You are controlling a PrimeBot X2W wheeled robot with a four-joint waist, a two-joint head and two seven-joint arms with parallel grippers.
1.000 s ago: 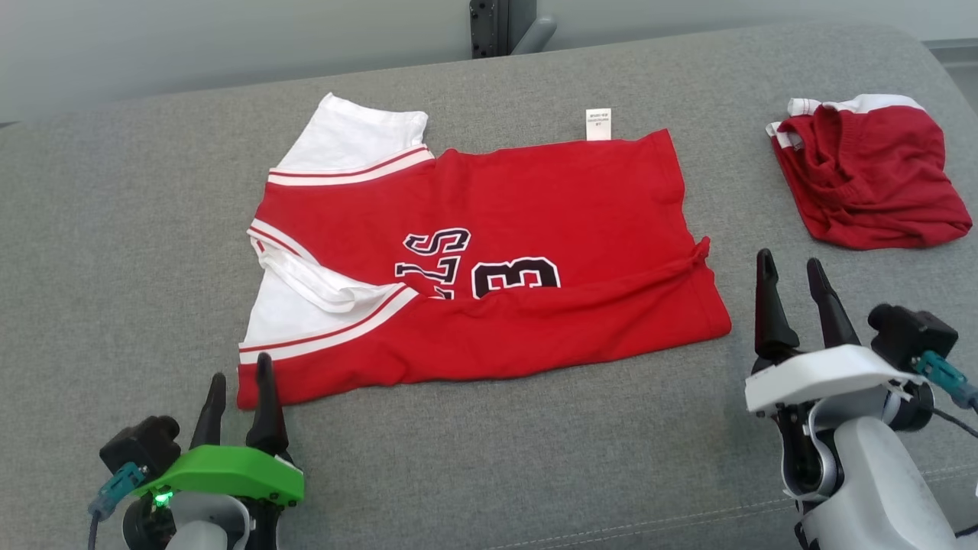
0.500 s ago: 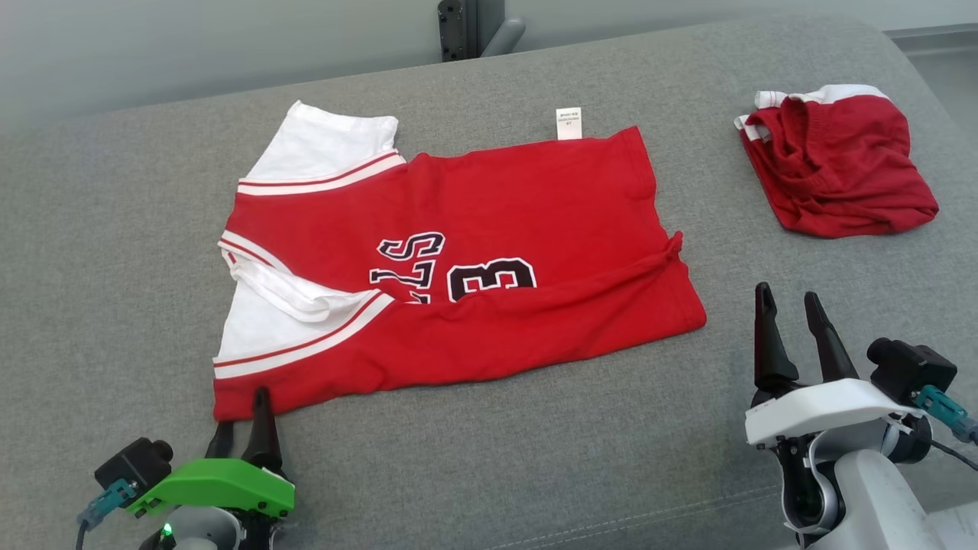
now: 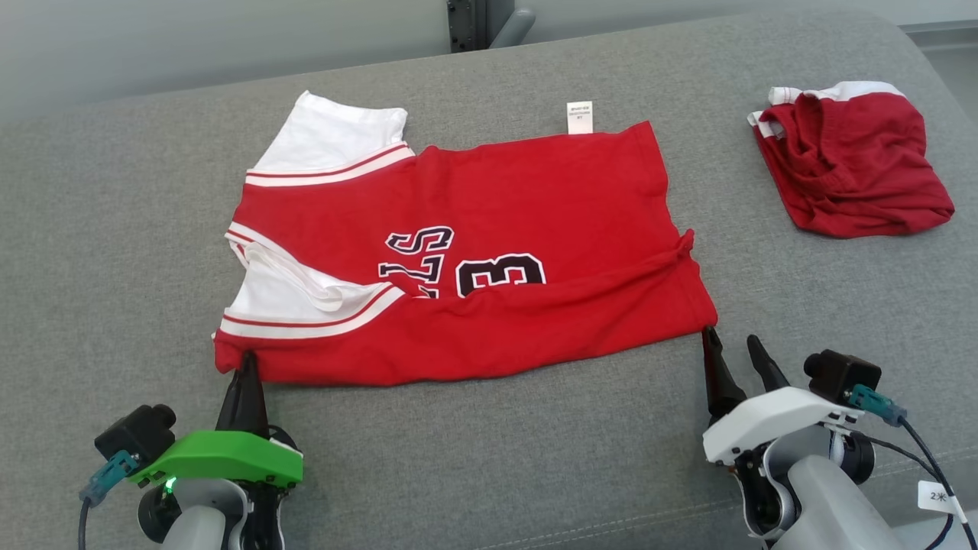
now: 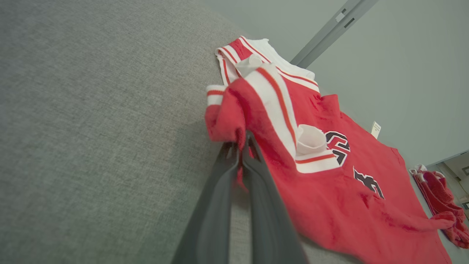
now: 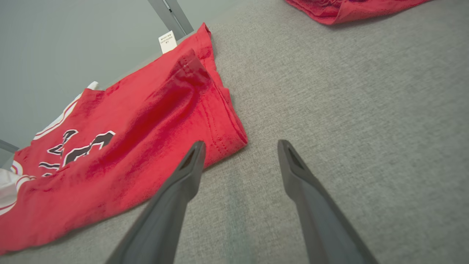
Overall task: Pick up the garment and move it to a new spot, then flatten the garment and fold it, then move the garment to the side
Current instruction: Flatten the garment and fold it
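Note:
A red jersey garment (image 3: 489,229) with white sleeves and black lettering lies spread on the grey couch cushion (image 3: 99,229). Its near edge is folded over. My left gripper (image 3: 246,365) is shut on the garment's near left corner; the left wrist view shows red cloth (image 4: 234,121) pinched and lifted between the dark fingers (image 4: 256,190). My right gripper (image 3: 733,347) stands open just off the garment's near right corner (image 5: 234,135), one fingertip (image 5: 198,150) touching the hem and the other over bare cushion.
A second red garment (image 3: 856,176) with white trim lies crumpled at the far right of the cushion. A dark metal post (image 3: 477,19) stands behind the couch. A stitched seam (image 3: 611,527) runs along the cushion's near edge.
My left gripper moved forward to the garment's near left corner and shut on it. My right gripper moved left toward the near right corner, still open. The head camera shifted slightly.

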